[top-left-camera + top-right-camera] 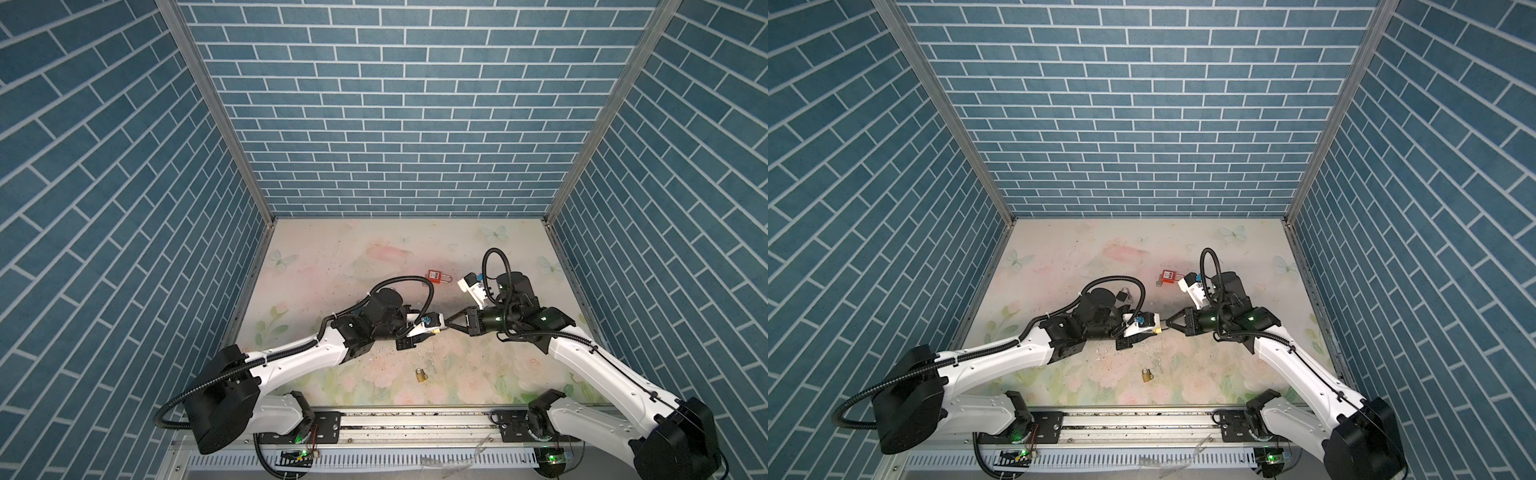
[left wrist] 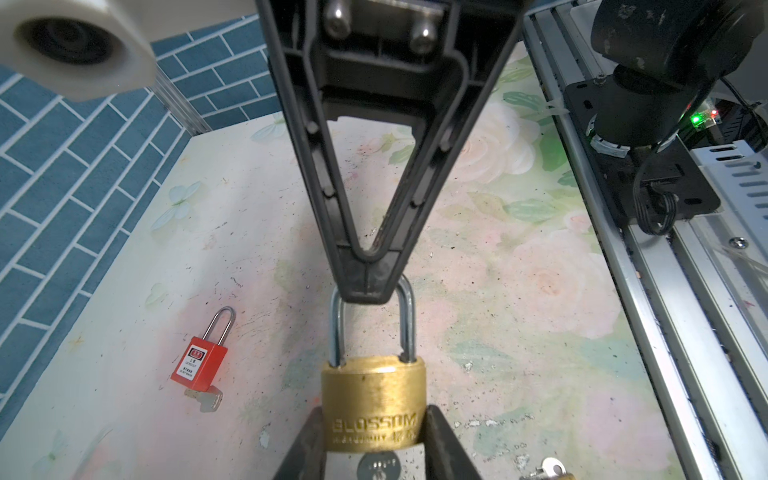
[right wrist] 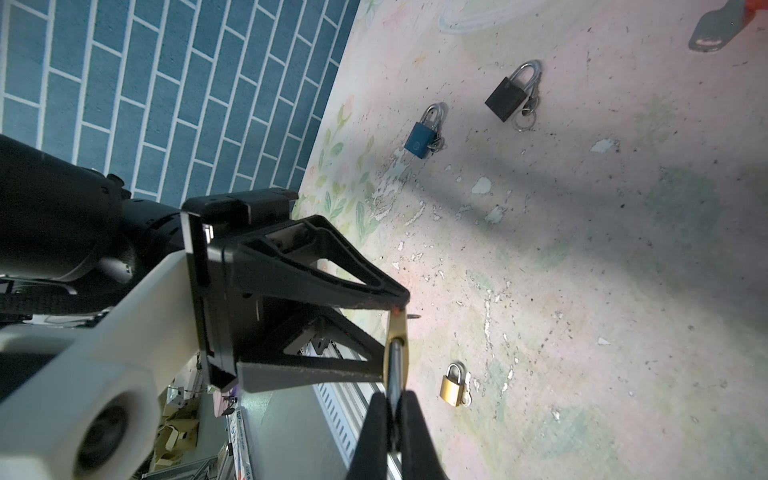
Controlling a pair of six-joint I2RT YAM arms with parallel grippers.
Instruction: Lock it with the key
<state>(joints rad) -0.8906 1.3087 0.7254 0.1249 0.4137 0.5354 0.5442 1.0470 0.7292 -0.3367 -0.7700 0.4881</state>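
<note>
A brass padlock is held above the table, and my left gripper is shut on the sides of its body. Both legs of its steel shackle reach into the body. My right gripper comes from the opposite side and is shut on the top of the shackle. The key's round silver head shows under the lock body, between my left fingers. In the right wrist view the lock is edge-on, with my right gripper pinching its shackle. In both top views the two grippers meet mid-table.
A red padlock with a key lies behind the grippers. A smaller brass padlock lies nearer the front rail. A blue padlock and a black padlock lie under the left arm.
</note>
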